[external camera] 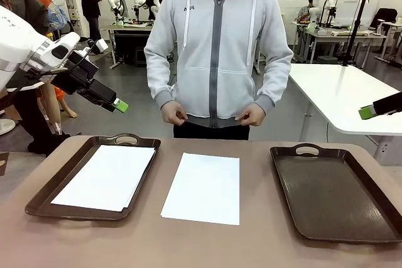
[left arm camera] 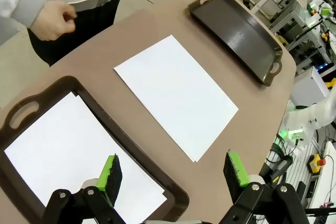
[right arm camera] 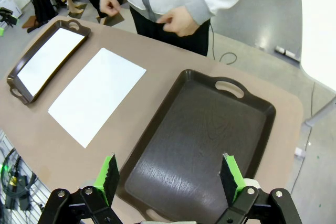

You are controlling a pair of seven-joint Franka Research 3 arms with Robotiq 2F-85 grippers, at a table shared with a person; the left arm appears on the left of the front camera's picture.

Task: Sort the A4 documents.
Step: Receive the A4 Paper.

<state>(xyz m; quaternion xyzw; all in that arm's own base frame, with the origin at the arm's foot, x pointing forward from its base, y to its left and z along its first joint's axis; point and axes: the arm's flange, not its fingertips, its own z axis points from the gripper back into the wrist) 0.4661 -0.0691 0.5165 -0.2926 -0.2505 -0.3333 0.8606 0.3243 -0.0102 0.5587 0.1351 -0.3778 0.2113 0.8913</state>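
The A4 documents lie in two lots: a loose pile flat on the bare desk, ahead of and below the left hand towards its right finger, and a stack in the left tray directly under its left finger. The right tray sits beneath the right hand and holds nothing. Both hands hang spread wide above the desk, gripping nothing and touching no paper, so the sorting step in hand appears to be the approach to a first pick. The loose pile is the likely target, since it is the only paper outside a tray. The next move would call for the left hand to descend onto an edge or corner of that pile. Thin sheets lying flat give the fingers little to pinch, so a low, shallow entry seems needed. Beyond both hands the person stands at the far side with arms drawn in at the waist. The front view shows how high the left hand rides and that the right hand is above the right tray. The left wrist view shows a slight offset at the loose pile's nearest corner, perhaps two sheets, though the edge is too fine to be sure.
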